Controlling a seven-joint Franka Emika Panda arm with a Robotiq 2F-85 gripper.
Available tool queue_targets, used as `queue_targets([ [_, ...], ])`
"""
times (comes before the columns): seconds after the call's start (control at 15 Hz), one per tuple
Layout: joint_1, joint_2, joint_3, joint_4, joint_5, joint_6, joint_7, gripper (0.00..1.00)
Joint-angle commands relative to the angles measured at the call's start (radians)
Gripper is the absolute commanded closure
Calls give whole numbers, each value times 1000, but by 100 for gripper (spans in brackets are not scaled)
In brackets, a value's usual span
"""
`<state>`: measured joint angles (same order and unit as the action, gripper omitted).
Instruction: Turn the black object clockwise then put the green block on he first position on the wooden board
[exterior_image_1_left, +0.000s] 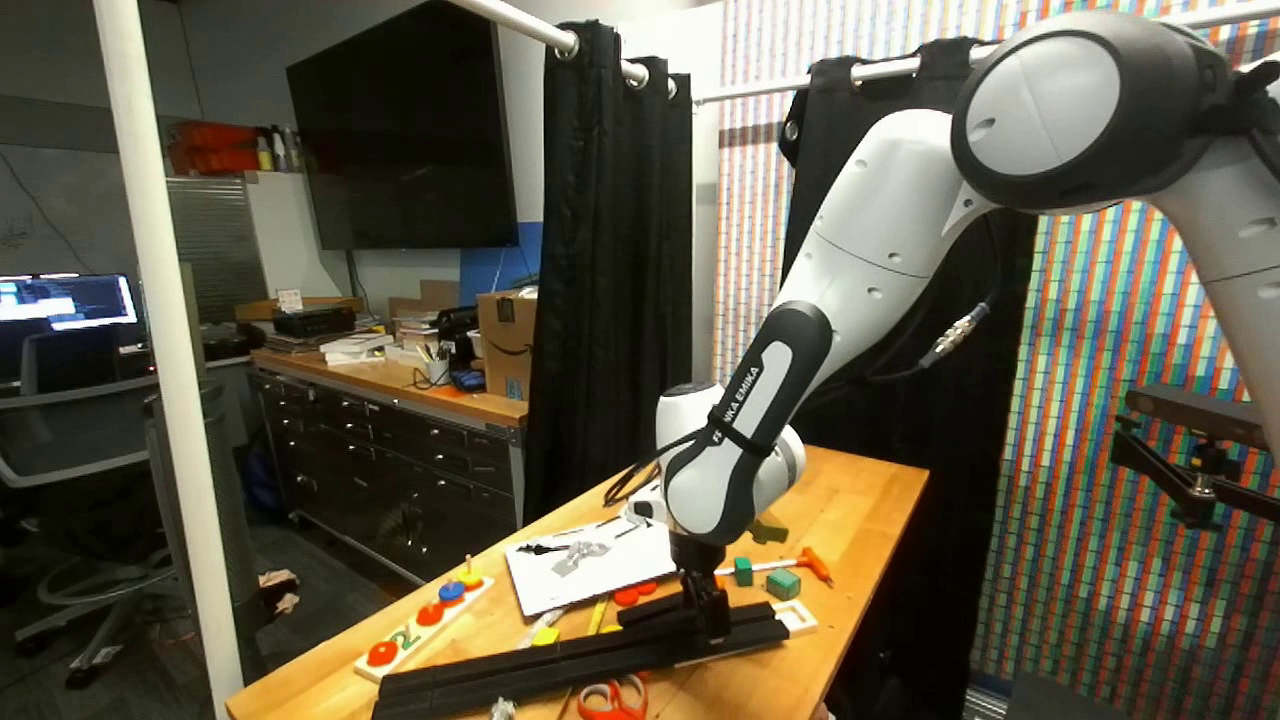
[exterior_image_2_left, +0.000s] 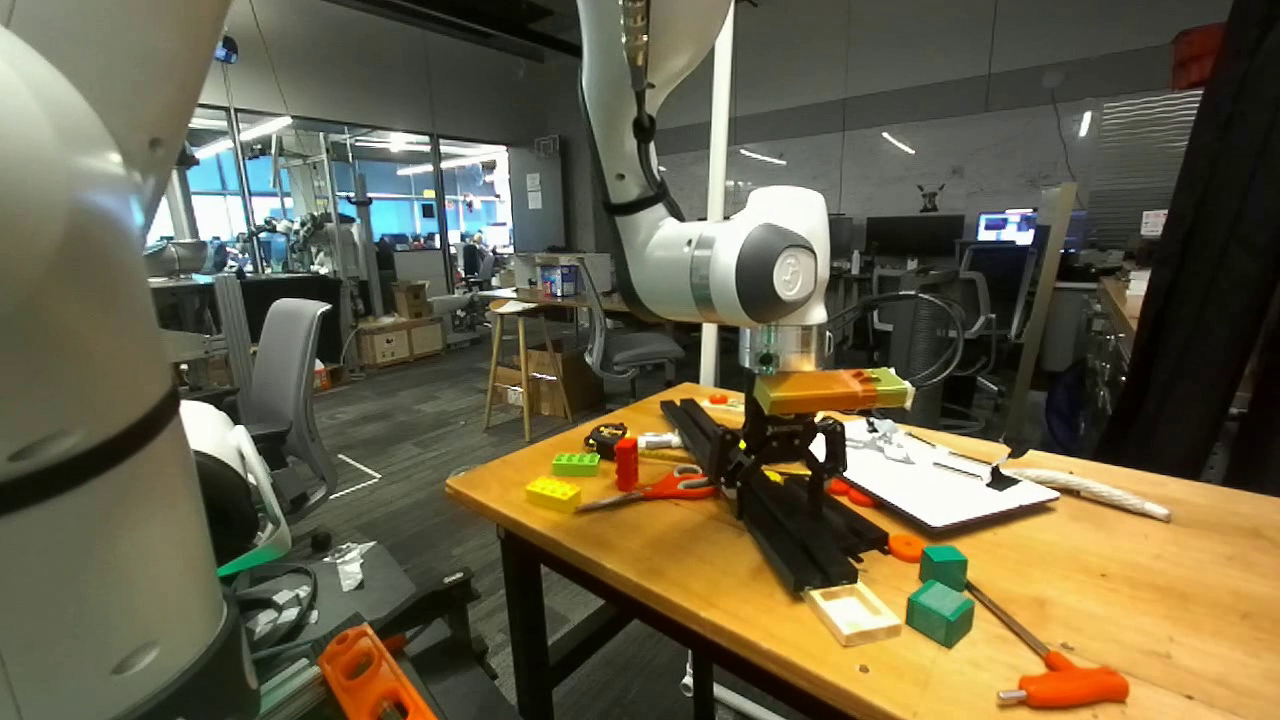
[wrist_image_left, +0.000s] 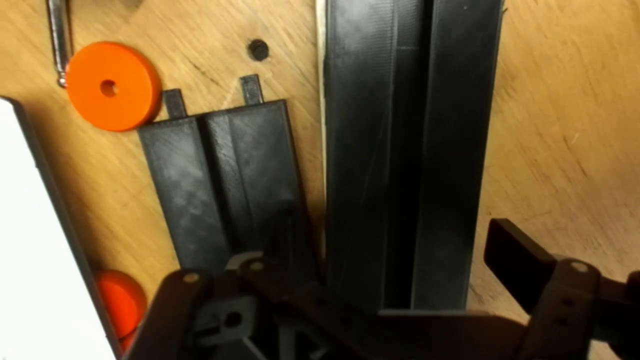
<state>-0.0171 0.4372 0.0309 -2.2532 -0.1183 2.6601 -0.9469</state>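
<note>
Since turning is presumably calling for a crosswise pinch, the gripper (wrist_image_left: 394, 232), wide-spread and holding nothing, is straddling the long black bar (wrist_image_left: 409, 152), running twelve-to-six o'clock in the wrist view.

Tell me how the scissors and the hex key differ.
The scissors have two looped grips; the hex key has one solid handle. The scissors end in tapering blades, the hex key in a thin shaft. The scissors lie on one side of the long black bar, the hex key on the other. Both have orange handles.
</note>
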Motion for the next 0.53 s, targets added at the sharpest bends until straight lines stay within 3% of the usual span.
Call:
queue_targets([
  [0.0,-21,26,15,33,-32,10,23,0],
  [0.27,-29,31,21,36,-27,10,16,0],
  [0.33,-33,32,25,36,-24,10,10,25],
  [0.47,-37,33,29,36,-24,13,7,35],
])
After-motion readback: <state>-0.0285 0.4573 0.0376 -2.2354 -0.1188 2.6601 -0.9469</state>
